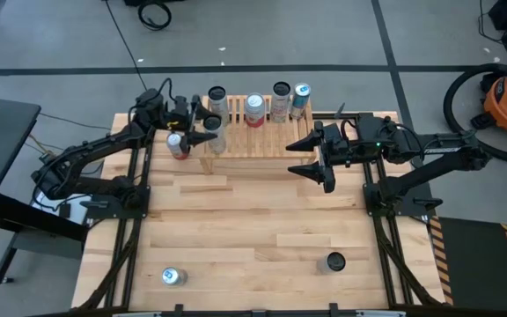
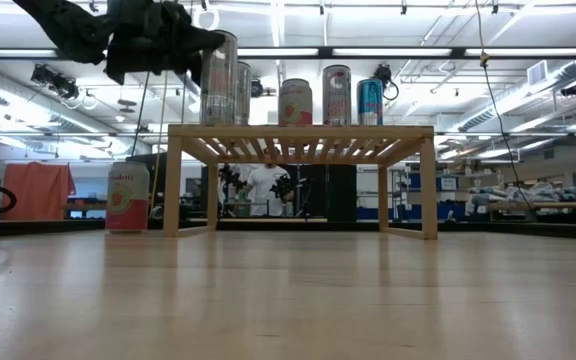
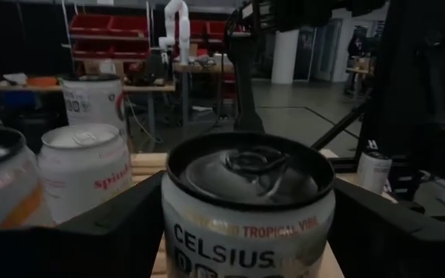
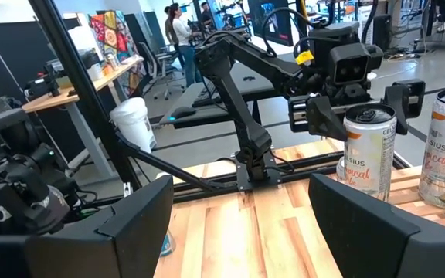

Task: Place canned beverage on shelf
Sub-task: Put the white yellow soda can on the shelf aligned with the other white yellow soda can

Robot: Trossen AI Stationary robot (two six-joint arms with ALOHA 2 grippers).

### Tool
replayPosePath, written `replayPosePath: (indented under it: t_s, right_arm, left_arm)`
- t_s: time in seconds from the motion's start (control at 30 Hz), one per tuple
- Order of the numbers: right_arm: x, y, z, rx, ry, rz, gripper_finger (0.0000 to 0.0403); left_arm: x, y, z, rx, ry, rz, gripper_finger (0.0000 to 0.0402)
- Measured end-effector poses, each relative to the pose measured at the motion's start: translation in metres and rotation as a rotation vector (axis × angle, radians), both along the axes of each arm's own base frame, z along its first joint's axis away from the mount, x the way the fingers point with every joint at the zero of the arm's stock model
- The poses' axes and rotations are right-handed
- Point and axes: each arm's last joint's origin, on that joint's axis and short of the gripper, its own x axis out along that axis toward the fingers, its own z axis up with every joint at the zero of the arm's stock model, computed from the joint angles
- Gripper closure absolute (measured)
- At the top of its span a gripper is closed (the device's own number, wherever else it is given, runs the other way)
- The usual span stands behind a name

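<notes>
The shelf [image 1: 262, 141], a low rack of light wood, stands at the table's far side with several cans on its slatted top. One of them, a white Celsius can [image 3: 249, 216], stands upright on its base at the shelf's left end [image 1: 213, 129]. My left gripper [image 1: 204, 134] is open. Its fingers stand on either side of this can's upper part [image 4: 369, 131], and no touch shows. My right gripper [image 1: 310, 157] hovers open at the shelf's right end with nothing between its fingers [image 4: 238, 208].
A pink can [image 2: 128, 197] [image 1: 177, 145] stands on the table just left of the shelf. Two more cans, one silver-blue [image 1: 173, 276] and one dark [image 1: 334, 261], stand near the table's near edge. Bare wood lies between them and the shelf.
</notes>
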Motion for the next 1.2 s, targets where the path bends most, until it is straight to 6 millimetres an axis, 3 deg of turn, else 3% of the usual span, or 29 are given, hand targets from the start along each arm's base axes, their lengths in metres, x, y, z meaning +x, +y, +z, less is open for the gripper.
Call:
replayPosePath:
  t_s: [0.43,0.57,0.77,0.9,1.07,1.2]
  right_arm:
    - [0.0,0.0,0.0,0.0,0.001,0.001,0.0091]
    - [0.0,0.0,0.0,-0.001,0.004,0.0,0.0091]
    - [0.0,0.0,-0.003,-0.003,0.026,0.0,0.0091]
    - [0.0,0.0,-0.002,-0.003,0.025,0.0,0.0091]
    - [0.0,0.0,-0.002,-0.002,0.018,0.0,0.0091]
    - [0.0,0.0,-0.002,-0.007,0.019,0.001,0.0091]
  left_arm:
    - [-0.002,-0.002,0.02,0.032,-0.134,-0.015,0.0088]
    - [0.0,0.0,0.044,0.0,-0.168,-0.034,0.0088]
    - [0.006,-0.006,0.091,-0.06,-0.121,-0.199,0.0088]
    - [0.011,-0.013,0.11,-0.108,-0.069,-0.248,0.0088]
    - [0.011,-0.026,0.113,-0.133,-0.014,-0.219,0.0088]
    - [0.006,-0.05,0.106,-0.107,0.072,-0.147,0.0088]
